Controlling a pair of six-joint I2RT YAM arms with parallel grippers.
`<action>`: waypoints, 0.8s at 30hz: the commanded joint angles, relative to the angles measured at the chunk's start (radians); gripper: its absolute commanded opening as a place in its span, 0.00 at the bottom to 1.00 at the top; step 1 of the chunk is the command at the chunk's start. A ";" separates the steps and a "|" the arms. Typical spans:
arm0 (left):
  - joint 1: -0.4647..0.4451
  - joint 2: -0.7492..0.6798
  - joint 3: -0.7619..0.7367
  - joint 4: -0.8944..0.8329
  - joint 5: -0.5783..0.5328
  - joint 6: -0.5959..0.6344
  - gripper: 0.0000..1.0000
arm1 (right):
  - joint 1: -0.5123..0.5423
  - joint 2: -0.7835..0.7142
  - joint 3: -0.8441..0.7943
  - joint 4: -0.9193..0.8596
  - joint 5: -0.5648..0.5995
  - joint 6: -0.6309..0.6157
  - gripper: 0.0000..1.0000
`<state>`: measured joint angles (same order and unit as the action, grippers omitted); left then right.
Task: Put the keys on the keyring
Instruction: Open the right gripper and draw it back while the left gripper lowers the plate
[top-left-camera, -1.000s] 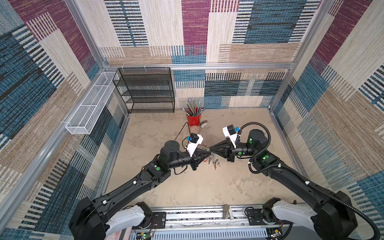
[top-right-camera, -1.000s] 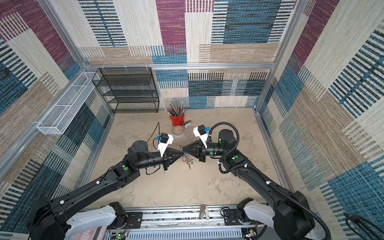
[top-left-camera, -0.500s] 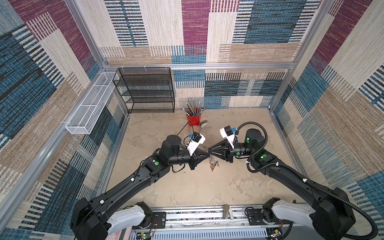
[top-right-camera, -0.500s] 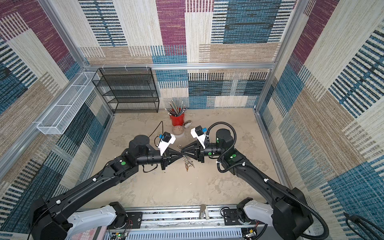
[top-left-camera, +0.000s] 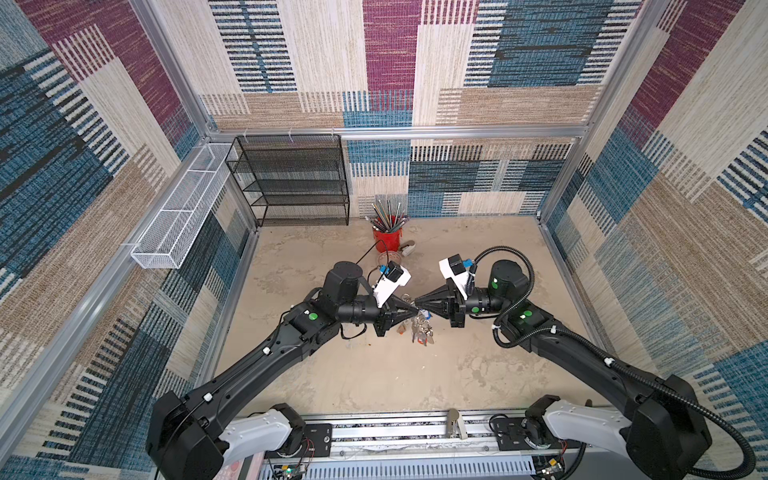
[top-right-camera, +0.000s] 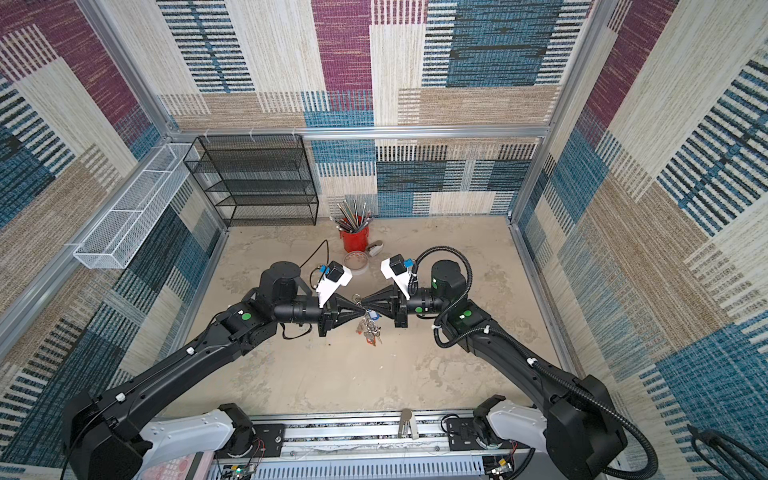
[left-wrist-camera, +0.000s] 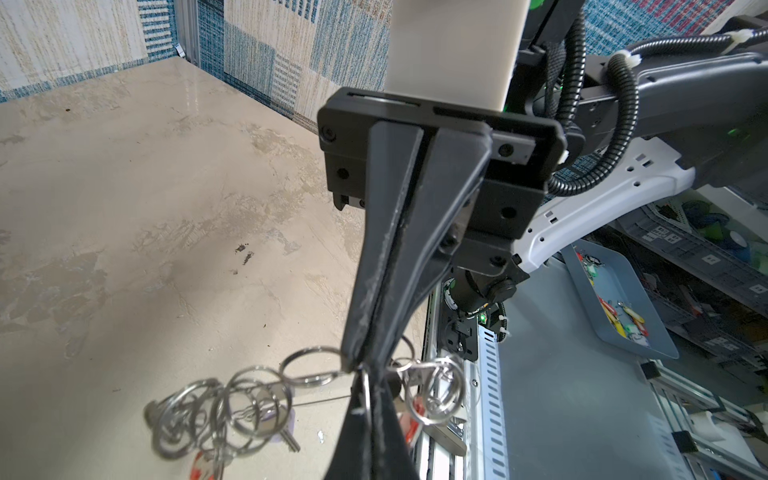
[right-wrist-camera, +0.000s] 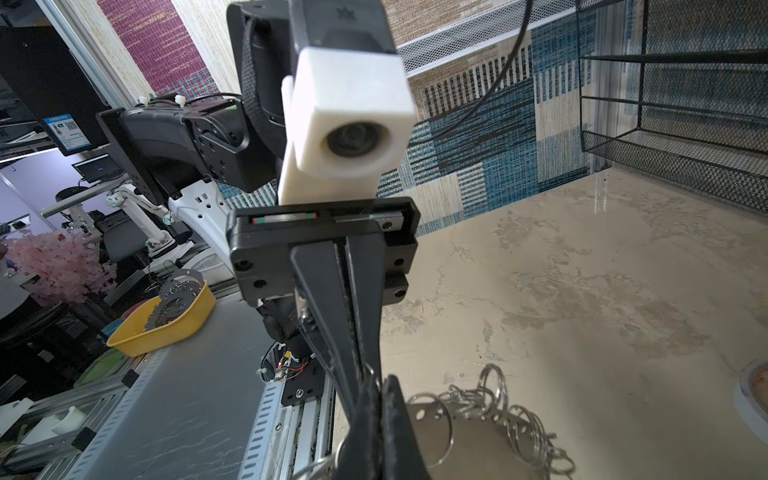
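Here, left gripper and right gripper clamp shut on the keyring: a gray perforated plate edged with silver split rings, keys dangling.

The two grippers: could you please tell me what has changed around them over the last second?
The left arm's wrist joint swung slightly toward the back wall, and the right arm edged toward the left one. Unchanged: left gripper and right gripper shut, tips meeting, the keyring and the keys hanging there; red cup unmoved.
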<state>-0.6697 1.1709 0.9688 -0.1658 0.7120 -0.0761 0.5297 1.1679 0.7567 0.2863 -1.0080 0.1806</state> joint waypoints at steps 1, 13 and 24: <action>0.004 -0.004 0.029 0.095 0.044 0.045 0.00 | 0.004 -0.002 -0.013 -0.043 0.038 0.038 0.00; 0.006 0.022 0.091 -0.149 0.029 0.180 0.07 | 0.004 0.012 -0.005 -0.046 0.140 0.042 0.00; 0.009 0.047 0.118 -0.229 0.019 0.214 0.27 | 0.003 -0.003 -0.005 -0.056 0.187 0.035 0.00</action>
<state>-0.6621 1.2190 1.0687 -0.3752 0.6865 0.0971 0.5362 1.1698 0.7490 0.2420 -0.8951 0.2085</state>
